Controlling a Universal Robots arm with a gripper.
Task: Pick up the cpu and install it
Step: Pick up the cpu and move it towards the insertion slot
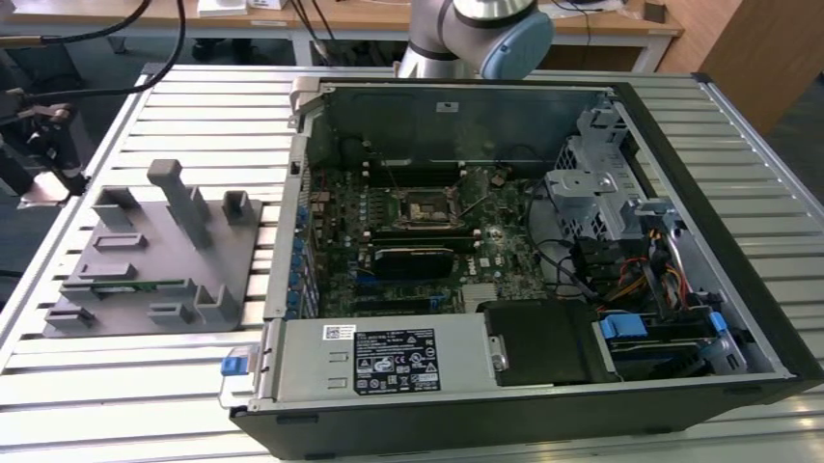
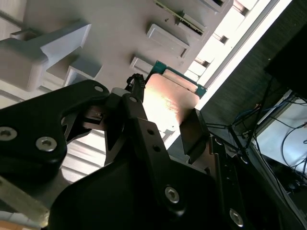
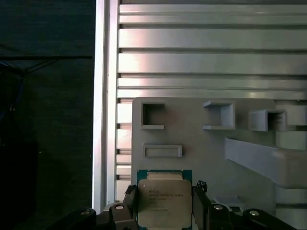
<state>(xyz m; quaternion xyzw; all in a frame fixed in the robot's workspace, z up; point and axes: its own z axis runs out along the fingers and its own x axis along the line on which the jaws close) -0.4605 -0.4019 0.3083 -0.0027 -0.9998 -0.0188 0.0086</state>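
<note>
- Between the black jaws, in both wrist views, sits the cpu [image 3: 164, 201] [image 2: 169, 100], its silvery top plate facing the first wrist camera and a green rim showing at one end.
- The jaws are clamped on two opposite edges of the cpu.
- Under the cpu lies a grey fixture tray [image 3: 192, 139] with raised pockets and one long sloping block. The cpu is over the part of the tray nearest the rim of the slatted metal table [image 3: 216, 62].
- In the exterior view the tray sits at that view's left of an open computer case [image 1: 721, 318].
- A thin green memory stick [image 1: 135, 285] lies in one tray slot.
- The black-framed socket [image 1: 425, 207] sits mid-motherboard, well apart from the tray.
- The robot arm [image 1: 470, 34] rises behind the case.
</note>
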